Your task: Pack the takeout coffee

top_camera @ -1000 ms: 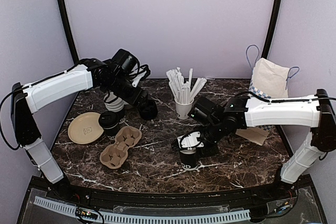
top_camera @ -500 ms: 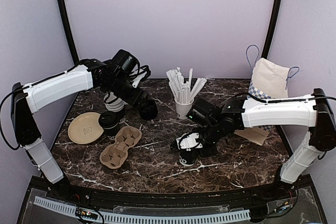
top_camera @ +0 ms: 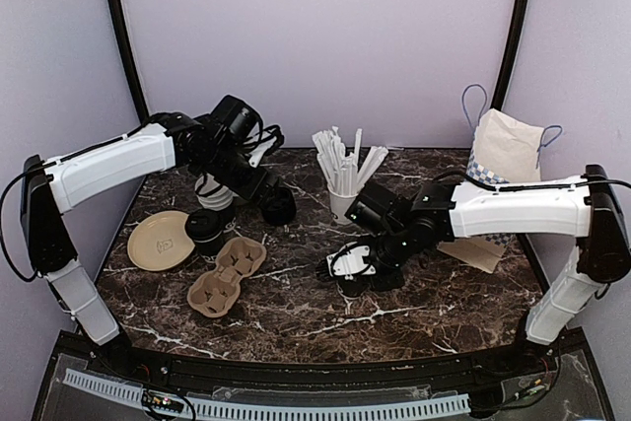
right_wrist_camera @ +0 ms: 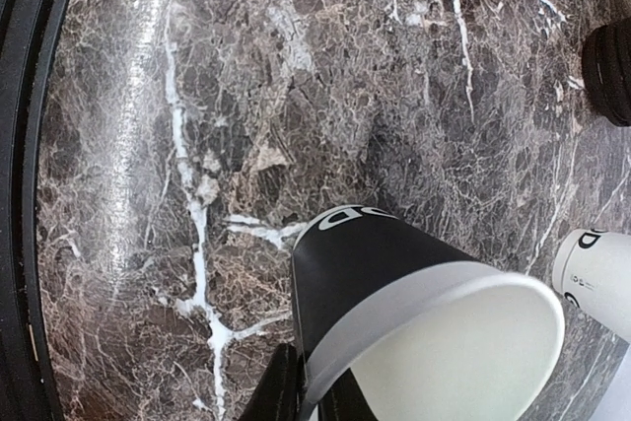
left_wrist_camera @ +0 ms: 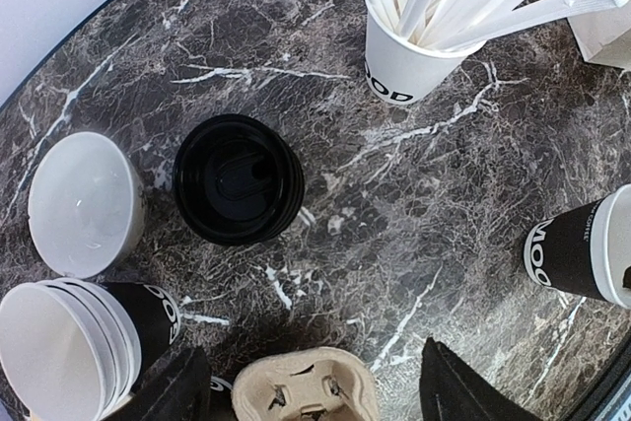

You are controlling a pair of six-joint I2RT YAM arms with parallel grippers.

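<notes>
Currently right gripper (right_wrist_camera: 311, 396) pinches the rim of the black paper cup (right_wrist_camera: 375, 263): open top, white inside, white lettering, mid-table just in front of the straw cup (top_camera: 344, 206). Left gripper (left_wrist_camera: 315, 382) gapes wide, holding nothing, near the lid stack (left_wrist_camera: 238, 179).

Right gripper (top_camera: 353, 265) grips black cup (top_camera: 347, 285), centre.
Cardboard carrier (top_camera: 227, 275) to its left, straw cup (top_camera: 344, 203) behind, paper bag (top_camera: 508, 150) far right.
</notes>
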